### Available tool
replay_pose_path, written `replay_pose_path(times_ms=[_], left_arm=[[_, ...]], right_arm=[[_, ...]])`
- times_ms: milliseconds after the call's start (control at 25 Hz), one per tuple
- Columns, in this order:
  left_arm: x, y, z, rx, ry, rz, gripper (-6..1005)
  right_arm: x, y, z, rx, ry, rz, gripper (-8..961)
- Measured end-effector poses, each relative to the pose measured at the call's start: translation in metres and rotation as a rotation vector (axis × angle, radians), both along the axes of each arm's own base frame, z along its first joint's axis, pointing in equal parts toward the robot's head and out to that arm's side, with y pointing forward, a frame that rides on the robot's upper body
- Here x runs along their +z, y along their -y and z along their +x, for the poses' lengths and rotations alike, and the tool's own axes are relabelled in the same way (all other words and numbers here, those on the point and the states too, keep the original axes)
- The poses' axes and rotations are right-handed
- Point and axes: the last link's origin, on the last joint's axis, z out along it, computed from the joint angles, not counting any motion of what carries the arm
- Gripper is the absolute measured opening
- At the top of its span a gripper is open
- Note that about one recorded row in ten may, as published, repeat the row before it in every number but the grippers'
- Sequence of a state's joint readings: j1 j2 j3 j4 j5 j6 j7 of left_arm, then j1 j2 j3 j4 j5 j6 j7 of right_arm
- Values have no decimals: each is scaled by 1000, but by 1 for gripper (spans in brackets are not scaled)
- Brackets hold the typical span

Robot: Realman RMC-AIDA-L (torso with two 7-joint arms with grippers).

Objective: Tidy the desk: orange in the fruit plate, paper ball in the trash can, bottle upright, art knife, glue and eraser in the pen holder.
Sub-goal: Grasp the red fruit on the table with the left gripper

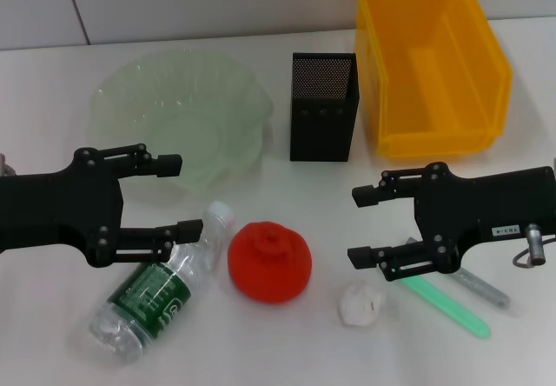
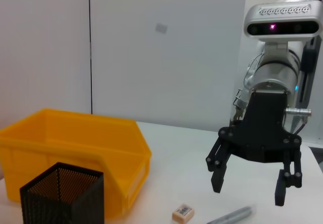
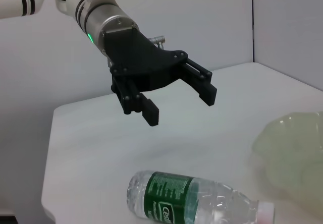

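The red-orange ribbed orange (image 1: 269, 262) sits on the table at front centre. The clear bottle (image 1: 156, 290) with the green label lies on its side to its left; it also shows in the right wrist view (image 3: 186, 196). A white paper ball (image 1: 360, 305) lies to the right of the orange. My left gripper (image 1: 184, 196) is open and empty above the bottle's cap end. My right gripper (image 1: 358, 226) is open and empty above a green art knife (image 1: 447, 306) and a grey glue stick (image 1: 482, 289). The beige eraser (image 2: 182, 212) shows only in the left wrist view, below the right gripper (image 2: 248, 192).
The pale-green fruit plate (image 1: 187, 116) is at back left. The black mesh pen holder (image 1: 323, 108) stands at back centre. The yellow trash can (image 1: 430, 64) is at back right. The right wrist view shows the left gripper (image 3: 179, 106) above the table.
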State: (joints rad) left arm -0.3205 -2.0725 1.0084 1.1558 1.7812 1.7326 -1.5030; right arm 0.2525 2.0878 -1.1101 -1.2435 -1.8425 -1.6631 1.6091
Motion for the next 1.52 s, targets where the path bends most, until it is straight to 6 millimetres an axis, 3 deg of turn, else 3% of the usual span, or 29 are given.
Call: replay_pose_path(times_ms=[800,1040,1200,1520], left_arm=[[-2,1,0,4,7,-12,812],[-10,1,0,17,-1,-29,812],[-25,-4,1,31,-25,-30,811],[-63,-22,7,64,-70,-60,811]], right_arm=[[-1,5,9,-6,-34,8,769],[16,2,21,-45,-42,85,770],[30,5,34,-88,-57,146,770],[36,15,54,-165,-109,162,770]])
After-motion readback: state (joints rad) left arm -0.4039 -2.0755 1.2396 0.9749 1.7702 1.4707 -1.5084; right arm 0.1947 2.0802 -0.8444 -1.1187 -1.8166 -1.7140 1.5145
